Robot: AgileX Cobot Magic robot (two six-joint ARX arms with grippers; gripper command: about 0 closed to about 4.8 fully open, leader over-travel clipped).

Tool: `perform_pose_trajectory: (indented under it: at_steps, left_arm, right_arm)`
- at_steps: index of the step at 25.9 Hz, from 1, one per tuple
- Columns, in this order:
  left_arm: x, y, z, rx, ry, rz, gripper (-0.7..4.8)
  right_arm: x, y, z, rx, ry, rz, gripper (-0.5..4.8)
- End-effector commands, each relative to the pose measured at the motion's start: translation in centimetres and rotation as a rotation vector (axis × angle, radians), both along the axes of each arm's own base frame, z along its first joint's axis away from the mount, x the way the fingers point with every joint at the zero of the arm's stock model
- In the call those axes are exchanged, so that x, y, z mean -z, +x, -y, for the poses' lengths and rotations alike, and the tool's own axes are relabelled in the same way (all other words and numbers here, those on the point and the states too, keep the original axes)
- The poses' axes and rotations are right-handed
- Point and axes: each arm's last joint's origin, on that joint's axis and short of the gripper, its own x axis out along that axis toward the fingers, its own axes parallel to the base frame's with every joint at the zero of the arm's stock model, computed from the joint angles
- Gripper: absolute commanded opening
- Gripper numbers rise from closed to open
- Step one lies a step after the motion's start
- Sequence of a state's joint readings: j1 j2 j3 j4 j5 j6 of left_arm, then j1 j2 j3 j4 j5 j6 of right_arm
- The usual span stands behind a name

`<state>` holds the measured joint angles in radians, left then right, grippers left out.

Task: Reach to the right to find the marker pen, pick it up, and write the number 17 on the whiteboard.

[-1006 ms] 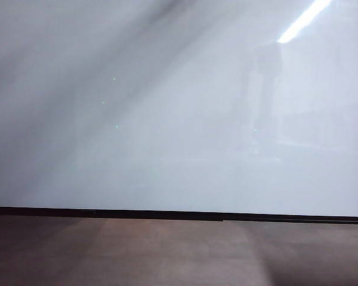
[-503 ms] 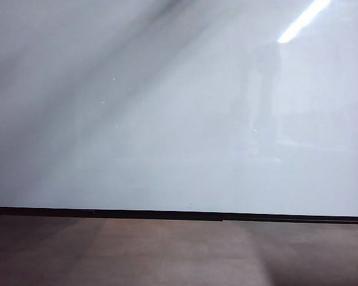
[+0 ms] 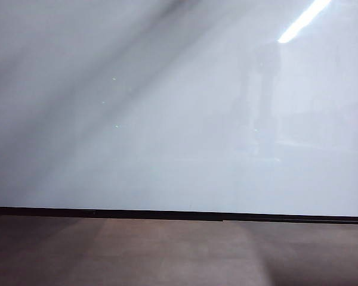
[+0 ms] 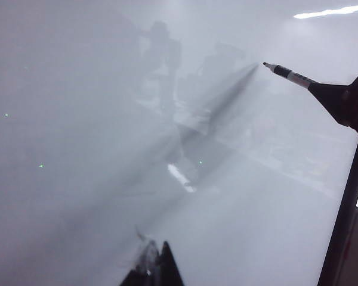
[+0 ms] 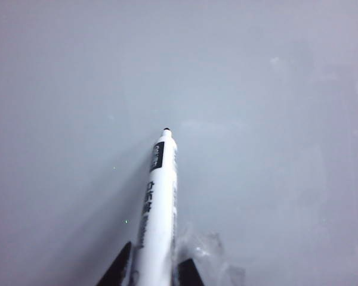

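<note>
Writing is the step in hand: your right hand [image 5: 152, 271] is clamped on the white marker pen with black tip [image 5: 158, 202], poised over the large glossy white whiteboard with thin black frame [image 3: 167, 149], toward its right edge. Next, judge the tip down to contact. Your left hand [image 4: 156, 268] hangs idle, fingers apparently together. No ink of the number 17 is discernible; glare hides detail.

Across the exterior view, nothing on the whiteboard [image 3: 179, 149] has visibly changed.
</note>
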<state>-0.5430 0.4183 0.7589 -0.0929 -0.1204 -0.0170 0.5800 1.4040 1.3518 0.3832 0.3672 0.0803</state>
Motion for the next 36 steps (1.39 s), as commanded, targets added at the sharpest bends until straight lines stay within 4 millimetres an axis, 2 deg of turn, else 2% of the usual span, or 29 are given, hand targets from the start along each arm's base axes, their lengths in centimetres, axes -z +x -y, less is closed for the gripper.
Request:
perform_pose_trajectory:
  at_steps: [1,10,24,29,36]
  left_arm:
    - [-0.3,-0.1,-0.1,0.0,-0.007,0.016,-0.05]
    - [-1.1,-0.5,-0.3,0.0,-0.024,0.045,-0.05]
    - [-1.2,-0.5,-0.3,-0.001,-0.025,0.045,-0.05]
    - [-1.2,-0.5,-0.3,0.0,-0.024,0.045,-0.05]
    - [-1.2,-0.5,-0.3,0.0,-0.025,0.045,-0.05]
  right_arm:
    - [0.0,0.2,-0.1,0.001,0.005,0.005,-0.09]
    - [0.9,1.0,-0.7,-0.006,0.011,-0.025,-0.09]
    - [2.2,1.7,-1.0,0.018,-0.029,-0.099,-0.09]
    - [3.7,1.9,-1.1,0.016,-0.031,-0.137,-0.09]
    - [6.8,2.1,-1.2,0.016,-0.031,-0.207,-0.09]
